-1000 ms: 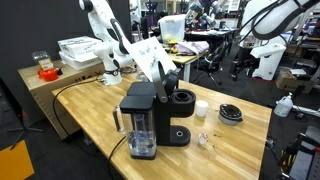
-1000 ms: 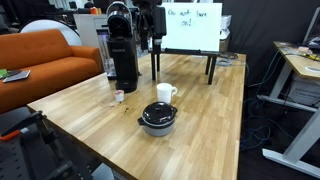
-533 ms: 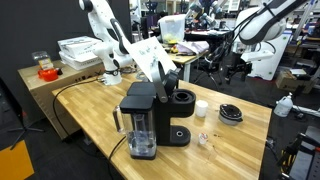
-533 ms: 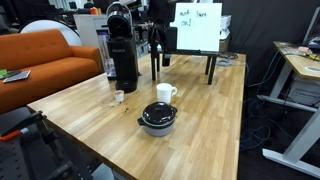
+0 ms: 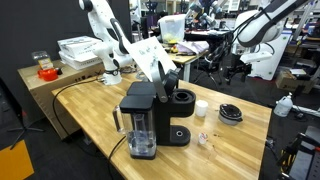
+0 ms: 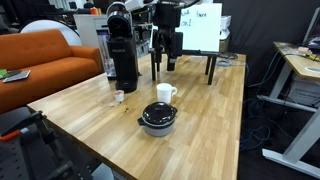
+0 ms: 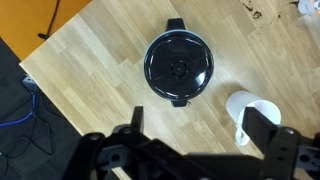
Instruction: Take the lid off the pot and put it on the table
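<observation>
The lid (image 7: pixel 179 66) sits flat on the small grey pot (image 7: pixel 176 23), a bit above the middle of the wrist view. The pot stands on the light wood table (image 7: pixel 90 70). The lid is round, so it has no long side. Its little knob is in the middle and points straight up at the camera. The pot has two small handles, and in the wrist view they line up from top to bottom. The gripper (image 7: pixel 198 116) shows at the bottom of the wrist view with its two fingers wide apart and nothing between them. In an exterior view the gripper (image 6: pixel 164 62) hangs high in the upper middle, well apart from the pot (image 6: pixel 157 126) lower down. It looks down from there, likely so it can line up over the knob. A white cup (image 7: pixel 245 116) stands near the pot, so the fingers will need to stay off it. The lid is not yet lifted.
</observation>
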Tool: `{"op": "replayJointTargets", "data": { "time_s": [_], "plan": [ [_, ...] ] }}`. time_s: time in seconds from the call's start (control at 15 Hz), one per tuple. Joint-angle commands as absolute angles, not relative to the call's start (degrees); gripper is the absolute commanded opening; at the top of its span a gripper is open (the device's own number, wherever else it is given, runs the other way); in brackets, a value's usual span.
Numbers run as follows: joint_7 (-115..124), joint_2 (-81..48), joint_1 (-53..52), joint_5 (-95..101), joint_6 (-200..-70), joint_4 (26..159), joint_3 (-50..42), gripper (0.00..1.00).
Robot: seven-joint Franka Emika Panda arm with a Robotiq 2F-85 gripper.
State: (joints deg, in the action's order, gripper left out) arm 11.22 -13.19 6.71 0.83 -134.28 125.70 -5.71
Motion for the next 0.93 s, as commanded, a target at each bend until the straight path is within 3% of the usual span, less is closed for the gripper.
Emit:
{"op": "replayJointTargets", "data": {
  "time_s": [0.0, 0.87],
  "plan": [
    [11.1, -13.2, 6.1, 0.6, -134.1, 125.6, -6.3, 1.0],
    [8.7, -23.9, 7.6, -3.6, -134.9, 117.3, -7.4, 1.0]
  ]
}}
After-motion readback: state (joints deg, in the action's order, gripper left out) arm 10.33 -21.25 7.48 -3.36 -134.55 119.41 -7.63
